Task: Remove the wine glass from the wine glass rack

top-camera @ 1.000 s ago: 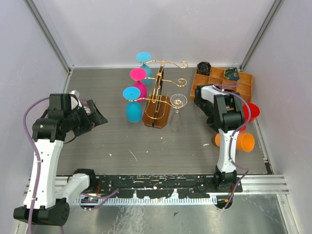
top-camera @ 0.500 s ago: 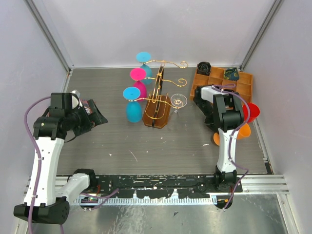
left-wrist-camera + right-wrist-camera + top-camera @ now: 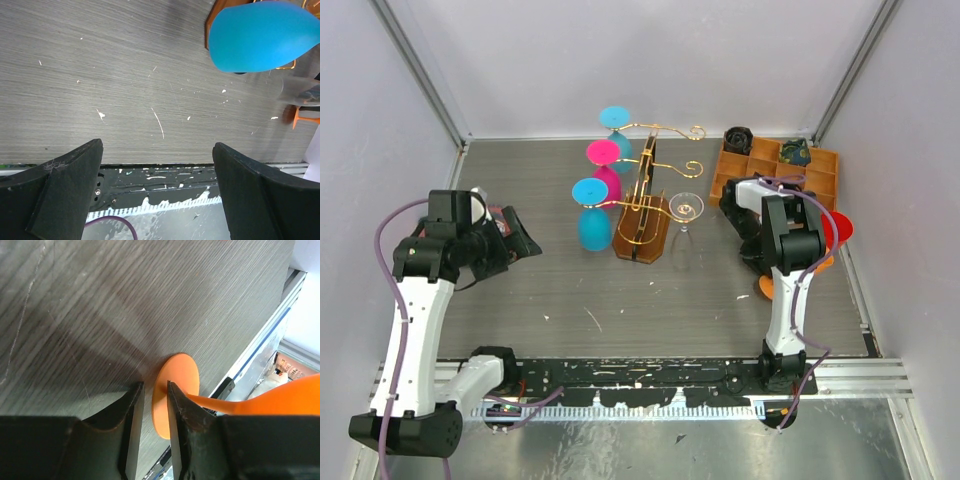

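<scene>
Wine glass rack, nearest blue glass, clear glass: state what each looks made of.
Wine glass rack: thin shiny gold wire, likely metal, on a brown, seemingly wooden base. Nearest blue glass: opaque, even colour, soft sheen, probably plastic. Clear glass: see-through; glass or clear plastic, undecidable.

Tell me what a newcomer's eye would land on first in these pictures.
The gold wire rack in the middle of the table stands out, with blue glasses and a pink glass hanging on its left side and a clear glass on its right. Toward the table's right edge, an orange glass shows with its foot between the right arm's fingers.
</scene>
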Robot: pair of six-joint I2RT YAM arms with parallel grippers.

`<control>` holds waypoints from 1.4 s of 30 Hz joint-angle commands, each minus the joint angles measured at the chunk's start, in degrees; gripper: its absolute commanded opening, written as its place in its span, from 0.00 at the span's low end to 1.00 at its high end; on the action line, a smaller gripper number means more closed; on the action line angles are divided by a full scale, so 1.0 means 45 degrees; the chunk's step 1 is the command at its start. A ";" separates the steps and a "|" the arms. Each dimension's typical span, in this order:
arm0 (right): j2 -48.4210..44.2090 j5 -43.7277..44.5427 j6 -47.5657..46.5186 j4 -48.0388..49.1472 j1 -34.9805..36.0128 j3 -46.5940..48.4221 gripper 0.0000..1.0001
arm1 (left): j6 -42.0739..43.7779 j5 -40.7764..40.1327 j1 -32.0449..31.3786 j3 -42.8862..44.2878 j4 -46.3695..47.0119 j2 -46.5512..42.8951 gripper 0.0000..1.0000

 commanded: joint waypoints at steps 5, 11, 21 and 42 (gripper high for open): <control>0.0208 -0.1787 0.1356 0.3675 0.0364 -0.0242 0.30 | 0.0237 0.0143 0.0029 -0.0254 0.0360 0.0048 0.99; 0.0884 -0.0693 0.2281 0.2698 0.0725 0.0239 0.00 | 0.0296 0.0160 0.0013 -0.0351 0.0440 0.0118 0.98; 0.0418 -0.0065 0.2610 0.2601 0.1539 0.0147 0.00 | 0.0315 0.0278 0.0019 -0.0324 0.0509 0.0209 0.98; -0.3908 -0.0870 0.0076 0.3704 0.1656 0.0726 0.28 | 0.0295 0.0342 0.0019 -0.0318 0.0447 0.0114 0.99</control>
